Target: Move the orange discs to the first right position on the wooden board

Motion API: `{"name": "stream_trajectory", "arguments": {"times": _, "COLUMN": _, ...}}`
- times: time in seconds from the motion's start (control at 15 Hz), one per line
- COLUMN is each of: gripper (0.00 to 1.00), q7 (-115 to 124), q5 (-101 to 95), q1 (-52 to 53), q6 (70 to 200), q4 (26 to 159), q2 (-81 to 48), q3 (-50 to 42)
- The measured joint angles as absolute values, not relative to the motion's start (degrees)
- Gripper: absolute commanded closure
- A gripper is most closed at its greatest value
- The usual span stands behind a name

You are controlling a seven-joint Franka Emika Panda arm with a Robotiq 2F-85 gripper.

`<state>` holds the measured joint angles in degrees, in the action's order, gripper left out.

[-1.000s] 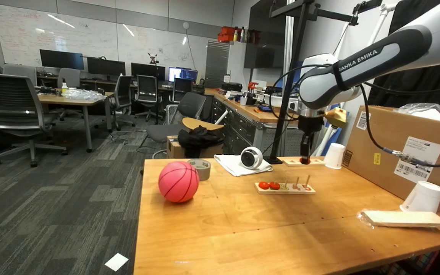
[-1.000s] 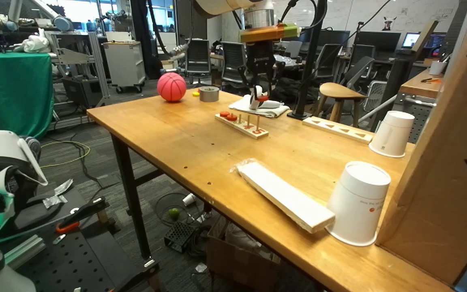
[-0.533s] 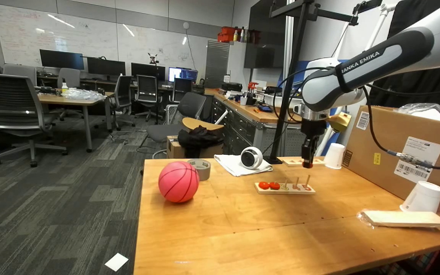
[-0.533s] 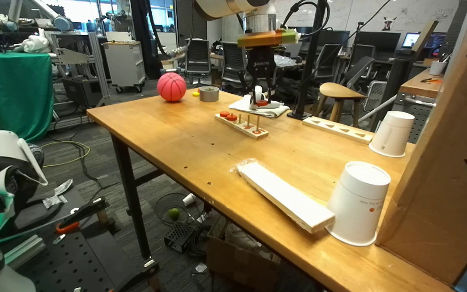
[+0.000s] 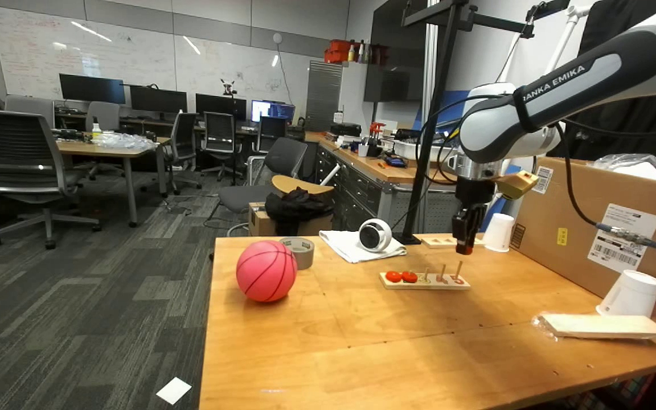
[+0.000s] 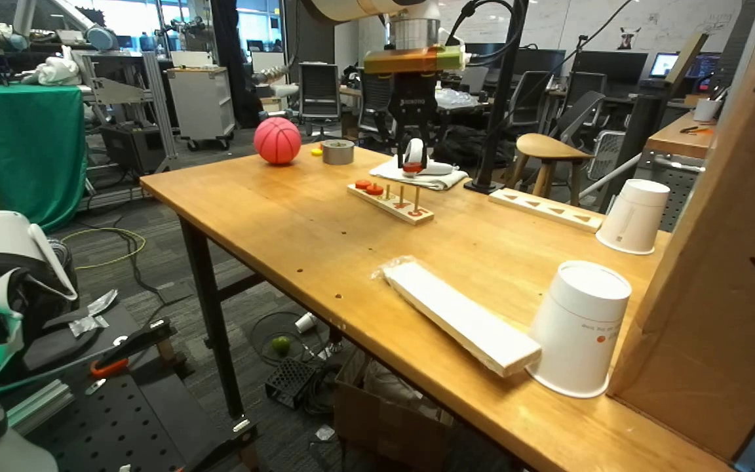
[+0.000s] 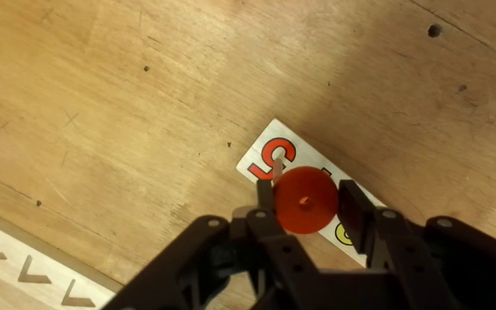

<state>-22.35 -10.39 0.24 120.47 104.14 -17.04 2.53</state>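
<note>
1. Gripper, one: pinching an orange disc, raised off the bench; in the wrist view the disc covers part of the wooden board near the end marked 5.
2. Wooden board, one: flat on the bench, set in from its edges; three pegs upright toward the 5 end.
3. Orange discs, two: seated on the board, side by side, at the end opposite the 5.
4. Pink ball, one: near a bench corner; grey tape roll just beside it.
5. White cloth, one: at a bench edge, white device on top.
6. Slotted board, one: along a bench edge, just beside a white cup.
</note>
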Motion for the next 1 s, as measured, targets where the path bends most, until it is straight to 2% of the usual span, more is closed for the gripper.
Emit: {"name": "stream_trajectory", "arguments": {"times": 1.0, "gripper": 0.84, "q7": -22.0, "q5": -10.4, "q1": 0.2, "q6": 124.8, "q4": 107.7, "q2": -17.3, "q3": 2.4}}
